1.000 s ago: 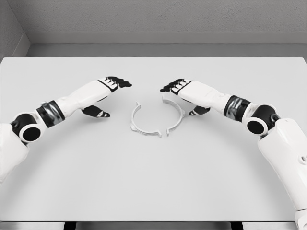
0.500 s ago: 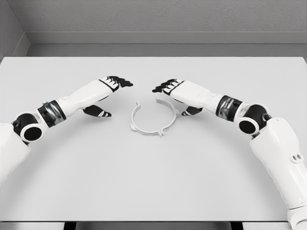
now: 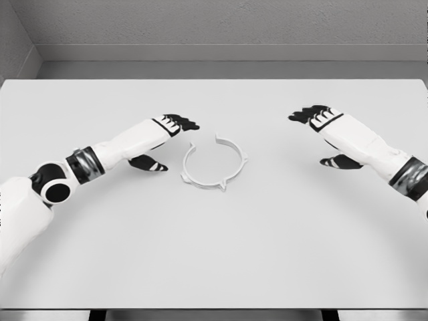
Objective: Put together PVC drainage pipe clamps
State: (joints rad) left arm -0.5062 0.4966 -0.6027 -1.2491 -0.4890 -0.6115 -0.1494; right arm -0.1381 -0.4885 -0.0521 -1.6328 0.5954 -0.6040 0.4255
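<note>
Desk [image 3: 214, 254] of pale grey fills most of the head view; a grey wall runs along its far edge; on the desk, near the middle and a bit toward the far side, lies a thin white plastic pipe clamp ring [image 3: 214, 166]; it is made of two curved halves; the left half [image 3: 194, 170] and the right half [image 3: 234, 157] meet at the near side, where small tabs stick out; at the far side there is a gap between their ends, so the ring is not shut all the way round; the ring lies flat on the desk.

Left hand [image 3: 164, 137] comes in on a white arm from the lower left; it sits just beside the left half of the ring; I cannot tell if it touches it; its black fingers [image 3: 182, 122] are stretched out and loose, with the thumb lower down near the desk; they hold nothing.

Right hand [image 3: 328, 134] comes in on a white arm from the right edge; it is well apart from the ring; its black fingers [image 3: 304, 114] are spread out and loose too, thumb hanging below; they hold nothing.
</note>
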